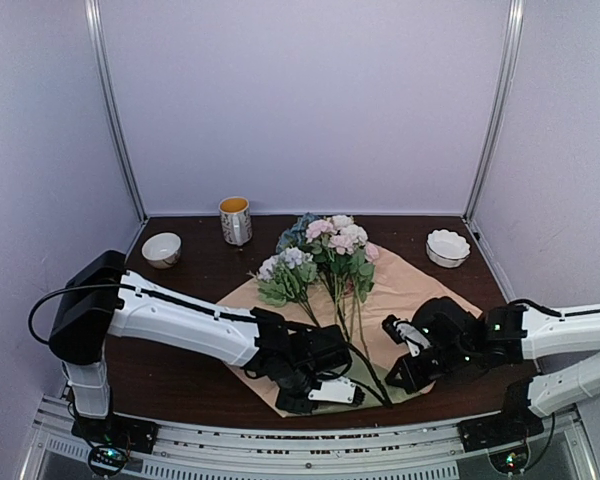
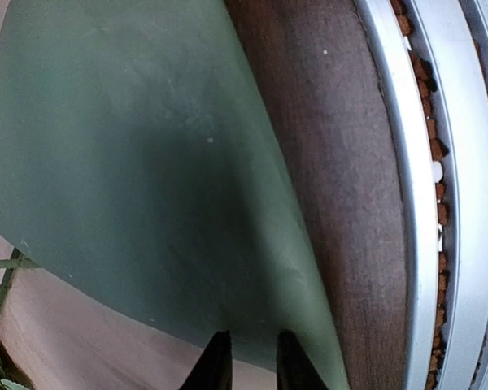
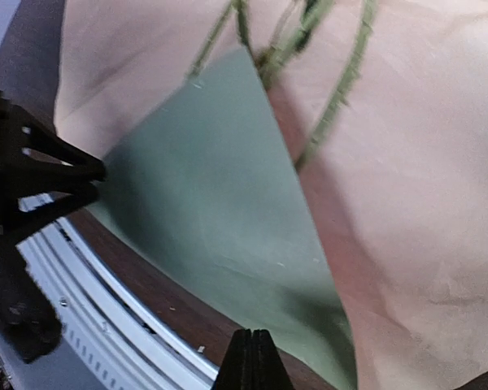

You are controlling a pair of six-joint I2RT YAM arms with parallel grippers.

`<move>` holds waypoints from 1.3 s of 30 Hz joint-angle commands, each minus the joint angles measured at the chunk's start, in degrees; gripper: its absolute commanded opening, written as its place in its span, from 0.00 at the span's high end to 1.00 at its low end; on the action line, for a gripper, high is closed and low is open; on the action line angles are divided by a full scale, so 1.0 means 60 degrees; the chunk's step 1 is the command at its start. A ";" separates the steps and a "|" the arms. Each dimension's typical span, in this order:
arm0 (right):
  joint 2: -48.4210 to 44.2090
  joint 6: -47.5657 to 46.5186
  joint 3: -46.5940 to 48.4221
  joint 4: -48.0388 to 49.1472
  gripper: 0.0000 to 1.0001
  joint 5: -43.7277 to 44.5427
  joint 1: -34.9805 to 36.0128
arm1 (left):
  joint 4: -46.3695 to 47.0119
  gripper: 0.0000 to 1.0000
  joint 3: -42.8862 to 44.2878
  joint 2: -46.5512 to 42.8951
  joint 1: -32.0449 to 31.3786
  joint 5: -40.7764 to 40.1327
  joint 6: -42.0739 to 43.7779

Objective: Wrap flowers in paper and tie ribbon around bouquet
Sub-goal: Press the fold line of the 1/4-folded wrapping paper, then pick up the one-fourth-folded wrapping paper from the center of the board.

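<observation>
On the dark wooden worktop (image 1: 190, 270), thin paper (image 1: 410, 285) lies tan side up under the wiry-stemmed flowers (image 1: 330, 250), its near corner curled over, smooth sage green. My left fingers (image 2: 215, 366) sit slightly parted at that flap's edge, grip unclear to me; my right fingers (image 3: 242, 366) are pressed together nearby. A mug (image 1: 235, 220) and two bowls (image 1: 161, 248) (image 1: 448, 247) stand behind.

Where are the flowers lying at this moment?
In the top view, the flowers lie at the table's middle on the paper, blooms toward the back wall and stems toward the near edge. The mug stands behind them to the left.
</observation>
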 commanded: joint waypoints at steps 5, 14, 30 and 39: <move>0.1721 -0.1020 0.1664 0.0770 1.00 -0.1735 -0.0303 | -0.0003 0.78 0.0118 -0.0071 0.0227 0.0554 -0.0614; 0.4324 -0.1446 0.2981 0.1654 1.00 -0.3047 -0.0372 | 0.0441 0.77 -0.0111 -0.0460 0.0228 0.0282 -0.1418; 0.5969 -0.2110 0.2493 0.0980 1.00 -0.2675 -0.0499 | 0.1726 0.18 -0.1557 -0.3999 0.0227 -0.4269 -0.5937; 0.5902 -0.1963 0.2358 0.0387 1.00 -0.2405 -0.0465 | 0.0804 0.02 -0.4796 -0.8119 0.0281 -0.8993 -1.3010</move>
